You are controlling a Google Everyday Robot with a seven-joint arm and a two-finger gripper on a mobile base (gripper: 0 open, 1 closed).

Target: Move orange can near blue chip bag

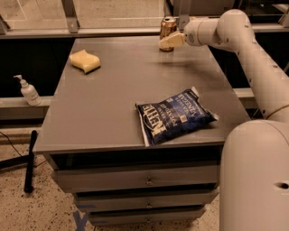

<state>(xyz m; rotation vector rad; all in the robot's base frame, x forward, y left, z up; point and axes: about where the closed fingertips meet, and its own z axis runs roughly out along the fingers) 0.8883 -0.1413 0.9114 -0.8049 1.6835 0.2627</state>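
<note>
Gripper (172, 41) is at the orange can (168, 26), grip unclear, and must carry it to the blue chip bag (174, 116).

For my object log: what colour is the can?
The can is orange-brown, silver top, in the camera view; hand at its lower half.

This looks like a robot test lab. A grey drawer cabinet (135, 180) stands on a speckled floor (27, 212) marked with blue tape (80, 220). A pump bottle (29, 92) sits on the left ledge, with glass panels (117, 13) beyond. The gripper (170, 41) is at the far edge, beside the orange can (168, 26).
</note>
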